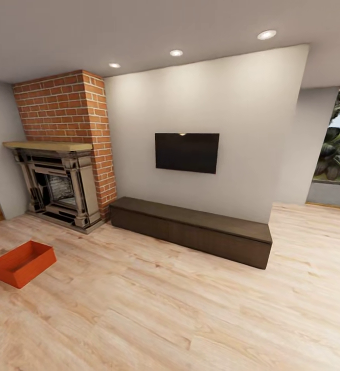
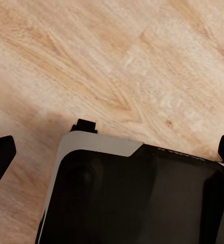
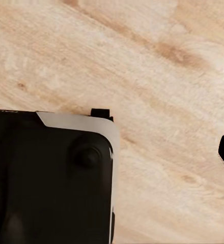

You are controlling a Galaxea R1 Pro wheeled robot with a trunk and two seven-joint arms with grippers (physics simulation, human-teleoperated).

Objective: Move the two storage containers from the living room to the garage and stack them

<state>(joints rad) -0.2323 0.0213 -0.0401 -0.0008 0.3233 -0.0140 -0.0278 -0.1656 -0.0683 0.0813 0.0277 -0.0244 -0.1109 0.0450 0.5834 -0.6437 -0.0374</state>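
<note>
Barely begun: one container sits untouched on the living-room floor near the fireplace, both pincers spread wide, holding nothing.

Brick fireplace, wall TV, dark low cabinet, light plank flooring.

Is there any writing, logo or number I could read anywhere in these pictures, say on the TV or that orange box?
None can be read. The TV screen is blank black, and the storage container shows plain orange walls. A faint pale mark runs along the robot base's edge, too blurred to read.
</note>
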